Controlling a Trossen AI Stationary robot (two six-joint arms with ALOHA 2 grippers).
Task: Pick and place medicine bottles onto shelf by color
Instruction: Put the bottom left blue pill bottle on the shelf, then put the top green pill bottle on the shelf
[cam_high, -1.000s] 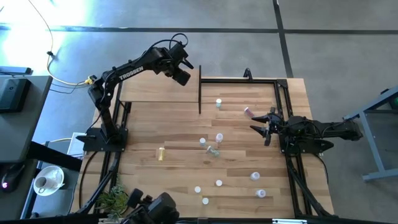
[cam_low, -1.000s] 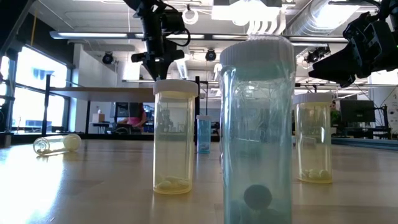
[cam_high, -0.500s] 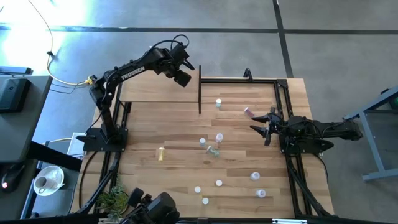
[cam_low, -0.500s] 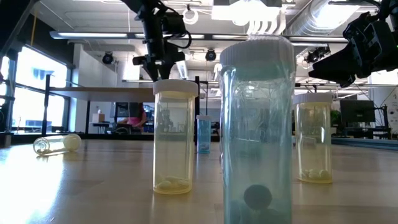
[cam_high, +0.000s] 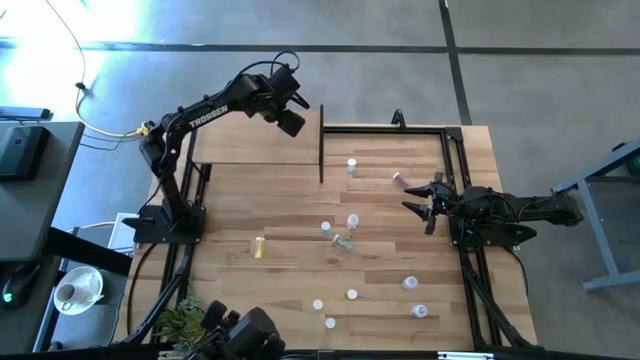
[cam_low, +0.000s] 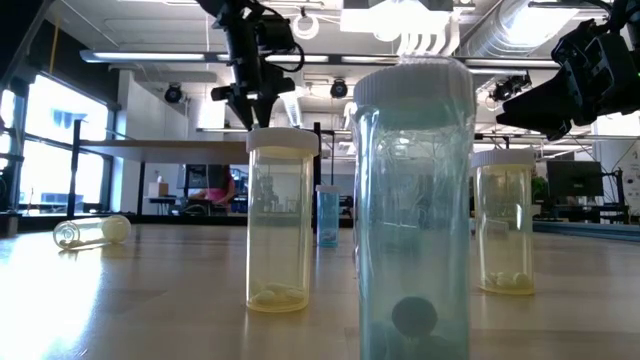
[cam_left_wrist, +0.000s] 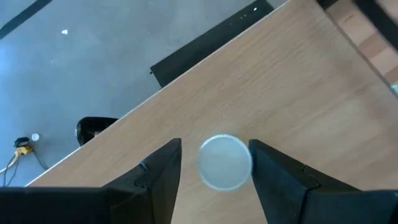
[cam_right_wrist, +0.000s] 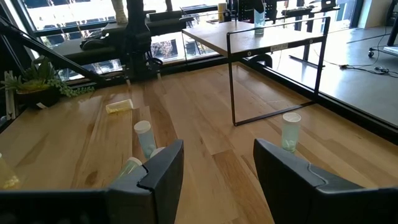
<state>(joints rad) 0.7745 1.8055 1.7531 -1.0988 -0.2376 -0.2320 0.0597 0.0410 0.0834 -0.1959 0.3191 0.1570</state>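
The shelf (cam_high: 250, 148), a light-wood board on thin black posts, stands at the table's far left. My left gripper (cam_high: 292, 124) hangs over its right end, open and pointing steeply down. A pale-capped medicine bottle (cam_left_wrist: 225, 161) stands upright on the board between the fingers, with a gap on its left side only. It also shows far off in the right wrist view as a light-blue bottle (cam_right_wrist: 259, 17). My right gripper (cam_high: 420, 202) waits open at the table's right side. Several medicine bottles are scattered on the table, among them a lying pink one (cam_high: 398, 180) and a lying yellow one (cam_high: 258, 247).
A standing bottle (cam_high: 351, 166) is just right of the shelf's black post (cam_high: 321, 145). A cluster of three bottles (cam_high: 343, 232) sits mid-table, and several more (cam_high: 352, 294) stand near the front edge. A black frame (cam_high: 450, 150) runs along the far right.
My left gripper has opened over the shelf's right end. The bottle between its fingers stays standing on the board.
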